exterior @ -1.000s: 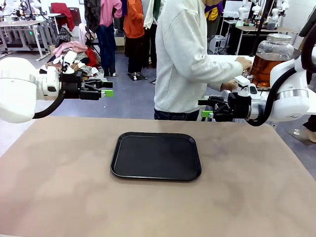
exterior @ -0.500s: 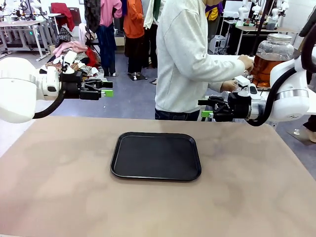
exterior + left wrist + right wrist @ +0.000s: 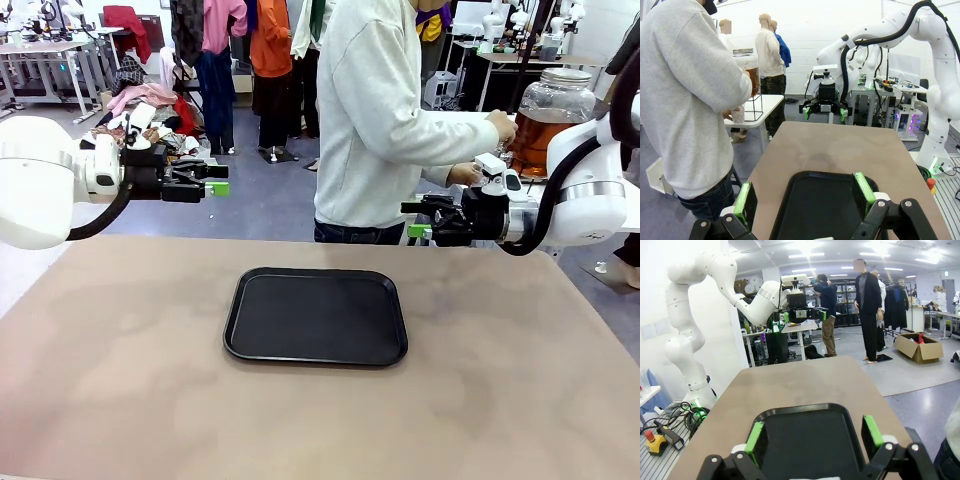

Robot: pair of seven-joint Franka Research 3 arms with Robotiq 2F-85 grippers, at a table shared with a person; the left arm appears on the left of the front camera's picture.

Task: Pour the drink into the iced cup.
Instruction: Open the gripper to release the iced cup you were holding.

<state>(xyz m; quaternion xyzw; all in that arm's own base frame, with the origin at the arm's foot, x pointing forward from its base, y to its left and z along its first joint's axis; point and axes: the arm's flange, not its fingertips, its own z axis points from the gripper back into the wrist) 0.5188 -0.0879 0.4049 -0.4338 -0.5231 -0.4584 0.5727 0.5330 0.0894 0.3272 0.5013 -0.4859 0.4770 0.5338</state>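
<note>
Left gripper [image 3: 217, 180], black with green pads: raised above the table's left far edge, pointing right, jaws released and wide apart, nothing between them. Same gripper seen in the left wrist view [image 3: 805, 192], green pads [image 3: 863, 187] framing the tray below.

Right gripper [image 3: 415, 222], black with green pads: raised above the table's right far edge, pointing left, jaws released, nothing held. Same gripper seen in the right wrist view [image 3: 814, 437], spread over the tray.

Flat black rectangular plastic tray with rounded corners [image 3: 315, 316]: resting at the middle of the beige tabletop [image 3: 120, 380], bare, well apart from both grippers.

Big round clear glass jar with metal lid [image 3: 553, 110]: standing on a side table at far right, beyond the shared table, partly hidden behind the right arm. Translucent amber-brown drink [image 3: 537, 135]: filling the lower part of the jar.

Person in light grey sweatshirt [image 3: 375, 110]: standing at the far side, turned toward the jar. Both hands at the jar's front: upper hand [image 3: 497, 126] near the glass, lower hand [image 3: 464, 174] just below; item in the lower hand too small to tell.
</note>
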